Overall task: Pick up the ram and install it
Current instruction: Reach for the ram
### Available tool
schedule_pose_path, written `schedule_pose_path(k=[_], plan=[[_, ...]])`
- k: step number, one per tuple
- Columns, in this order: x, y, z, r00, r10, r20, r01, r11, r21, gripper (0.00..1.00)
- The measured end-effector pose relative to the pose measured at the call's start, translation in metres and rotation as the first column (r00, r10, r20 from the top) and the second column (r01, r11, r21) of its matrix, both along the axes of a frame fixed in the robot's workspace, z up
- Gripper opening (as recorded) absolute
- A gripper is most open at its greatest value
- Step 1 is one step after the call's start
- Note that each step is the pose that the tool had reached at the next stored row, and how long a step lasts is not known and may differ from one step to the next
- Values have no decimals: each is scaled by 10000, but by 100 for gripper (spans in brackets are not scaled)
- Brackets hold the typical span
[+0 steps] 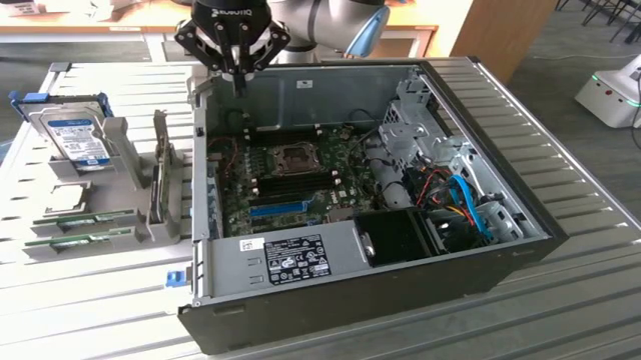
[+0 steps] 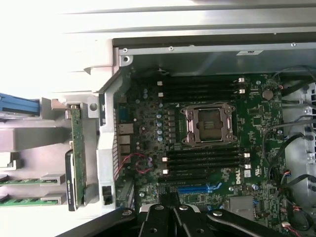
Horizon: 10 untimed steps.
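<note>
gripper: the gripper (image 1: 239, 87) (image 2: 172, 207) hangs up high over the open computer case (image 1: 521, 217). In the exterior view it sits against the case's far wall, toward the exterior view's left.
fingers: pads look pressed together, pretty much no gap. Honestly can't tell if anything thin is pinched in there, and they aren't touching the board or the case.
ram: the ram (image 1: 88, 219) (image 2: 29, 180) is standing on its long edge in the grey rack (image 1: 128, 157), outside the case on the exterior view's left and well apart from the gripper.
second stick: another green stick (image 1: 78, 240) (image 2: 29, 201) sits just beside the first, one slot nearer the camera.
rest of rack: a hard drive (image 1: 75, 135) with a blue-white label stands at the far end. An upright card (image 1: 161, 176) (image 2: 76, 143) stands on edge right next to the case.
in the way: the case's side wall (image 1: 203, 172) (image 2: 106, 148) stands between the rack and the motherboard (image 1: 300, 180).
on the board: the CPU socket (image 1: 297, 156) (image 2: 207, 123) has black memory slots (image 2: 202, 160) on both sides. The blue slot (image 1: 278, 206) (image 2: 197, 188) is nearer the front.
clutter: a black fan shroud (image 1: 401, 236) and blue cables (image 1: 470, 202) are off on the exterior view's right.
table: slatted metal table (image 1: 571, 157) under everything.
</note>
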<state>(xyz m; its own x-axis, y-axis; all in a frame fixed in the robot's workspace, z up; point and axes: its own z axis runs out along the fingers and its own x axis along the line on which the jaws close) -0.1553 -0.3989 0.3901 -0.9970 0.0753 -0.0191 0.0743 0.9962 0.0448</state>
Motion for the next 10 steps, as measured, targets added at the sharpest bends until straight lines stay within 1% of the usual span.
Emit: schedule_pose_path(k=[10], plan=[[-152,0,-12,10000,0,-21,0,10000,-1,11]])
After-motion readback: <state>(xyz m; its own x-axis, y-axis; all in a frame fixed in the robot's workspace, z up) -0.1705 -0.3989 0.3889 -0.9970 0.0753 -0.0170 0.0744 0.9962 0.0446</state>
